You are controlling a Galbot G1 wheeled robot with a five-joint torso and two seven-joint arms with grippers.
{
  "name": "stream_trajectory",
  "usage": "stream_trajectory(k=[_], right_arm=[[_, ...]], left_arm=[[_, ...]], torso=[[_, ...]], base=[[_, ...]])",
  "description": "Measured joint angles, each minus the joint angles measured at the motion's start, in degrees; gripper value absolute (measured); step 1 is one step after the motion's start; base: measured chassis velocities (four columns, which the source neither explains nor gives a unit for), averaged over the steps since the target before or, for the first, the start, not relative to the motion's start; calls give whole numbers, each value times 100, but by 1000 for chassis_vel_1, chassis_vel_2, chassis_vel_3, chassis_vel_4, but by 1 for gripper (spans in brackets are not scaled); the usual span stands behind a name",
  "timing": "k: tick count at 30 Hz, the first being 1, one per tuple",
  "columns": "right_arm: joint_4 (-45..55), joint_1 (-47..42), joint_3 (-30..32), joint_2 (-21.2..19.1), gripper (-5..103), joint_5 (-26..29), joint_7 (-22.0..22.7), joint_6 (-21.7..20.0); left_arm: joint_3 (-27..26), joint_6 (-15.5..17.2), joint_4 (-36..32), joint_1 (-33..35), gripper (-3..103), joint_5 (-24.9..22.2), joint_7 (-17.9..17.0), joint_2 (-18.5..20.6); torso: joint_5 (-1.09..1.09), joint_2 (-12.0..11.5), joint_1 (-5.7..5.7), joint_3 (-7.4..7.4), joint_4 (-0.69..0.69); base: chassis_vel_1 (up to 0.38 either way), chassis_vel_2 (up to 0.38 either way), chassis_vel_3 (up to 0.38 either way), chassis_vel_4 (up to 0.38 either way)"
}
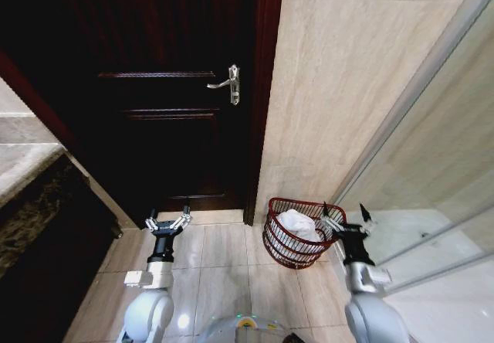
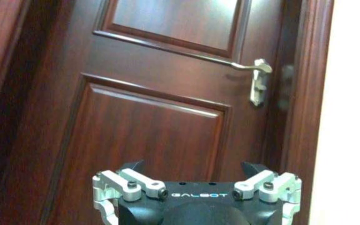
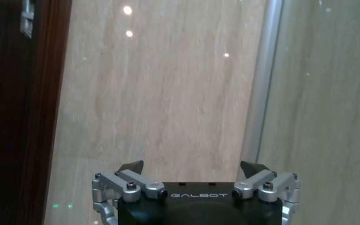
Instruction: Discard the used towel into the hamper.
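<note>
Beside the door (image 1: 166, 119), hamper (image 1: 292, 239) holding towel (image 1: 297, 223).

We hold both arms low and forward, side by side and well apart, wrists straight. Our left gripper (image 1: 168, 221) points ahead with its fingers (image 2: 137, 168) spread wide and nothing between them. Our right gripper (image 1: 345, 218) is raised to the same height, its fingers (image 3: 131, 167) likewise spread wide and empty.
</note>
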Motion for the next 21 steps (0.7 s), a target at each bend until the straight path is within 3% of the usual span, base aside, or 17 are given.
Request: stream_trajectory(k=[6, 13, 21], right_arm=[[-50, -144, -47, 56, 100, 148, 74, 44], [45, -156, -148, 232, 100, 87, 104, 24], [2, -338, -284, 283, 100, 13, 134, 164]], left_arm=[[245, 98, 14, -103, 100, 133, 11, -20], [410, 542, 45, -338, 100, 356, -118, 33], [340, 616, 132, -466, 100, 442, -127, 95]], torso=[[1, 0, 0, 0, 1], [0, 0, 0, 1, 0], [0, 0, 1, 1, 0]], base=[[0, 0, 0, 0], [0, 0, 0, 0], [0, 0, 0, 0]])
